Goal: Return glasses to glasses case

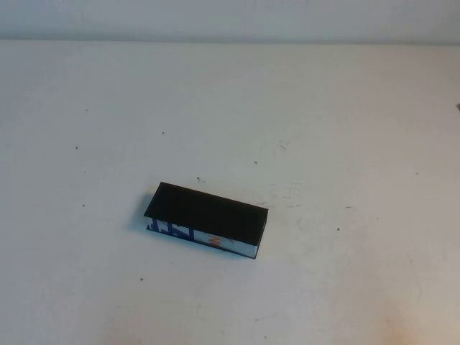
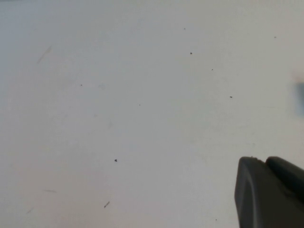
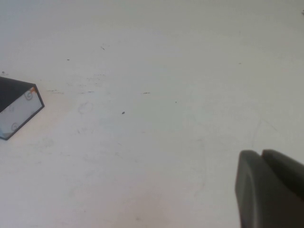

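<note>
The glasses case is a black rectangular box with a flat lid and a side printed in blue, white and orange. It lies shut on the white table near the middle of the high view. One end of it shows in the right wrist view. The glasses are not in view. My left gripper is shut and empty above bare table. My right gripper is shut and empty above bare table, well off from the case. Neither arm shows in the high view.
The white table has small dark specks and scuff marks. Its far edge meets a pale wall at the top of the high view. A blurred dark patch shows at the edge of the left wrist view.
</note>
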Tool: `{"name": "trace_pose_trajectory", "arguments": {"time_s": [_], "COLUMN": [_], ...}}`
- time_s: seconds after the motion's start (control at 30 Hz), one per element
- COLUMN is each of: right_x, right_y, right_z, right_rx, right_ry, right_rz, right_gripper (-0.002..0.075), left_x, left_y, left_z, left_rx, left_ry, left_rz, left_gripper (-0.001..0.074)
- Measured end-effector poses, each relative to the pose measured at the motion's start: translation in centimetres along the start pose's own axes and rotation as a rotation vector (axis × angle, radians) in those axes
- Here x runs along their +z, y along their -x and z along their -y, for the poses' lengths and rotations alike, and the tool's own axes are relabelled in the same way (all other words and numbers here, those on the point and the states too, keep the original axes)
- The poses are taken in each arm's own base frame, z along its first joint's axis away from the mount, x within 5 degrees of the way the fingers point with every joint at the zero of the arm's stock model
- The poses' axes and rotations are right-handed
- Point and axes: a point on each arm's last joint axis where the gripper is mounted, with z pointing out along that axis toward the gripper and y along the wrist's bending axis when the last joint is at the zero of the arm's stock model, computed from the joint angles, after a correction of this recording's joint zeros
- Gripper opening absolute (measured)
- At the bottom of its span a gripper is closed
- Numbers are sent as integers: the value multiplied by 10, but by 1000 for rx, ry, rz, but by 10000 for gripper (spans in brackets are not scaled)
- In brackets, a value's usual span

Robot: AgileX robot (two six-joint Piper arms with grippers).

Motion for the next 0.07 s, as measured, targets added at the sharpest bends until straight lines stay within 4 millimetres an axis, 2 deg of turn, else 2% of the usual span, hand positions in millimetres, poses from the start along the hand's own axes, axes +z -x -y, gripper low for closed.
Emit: {"name": "trace_pose_trajectory", "arguments": {"time_s": [0.07], "right_x": [0], "right_y": [0], "right_z": [0], "right_rx": [0], "right_ry": [0], "right_rz": [0], "right_gripper": [-11], "left_x": [0], "left_y": [0], "left_z": [0], "left_rx": [0], "left_ry": [0], "left_rz": [0], "left_gripper": [-1]}}
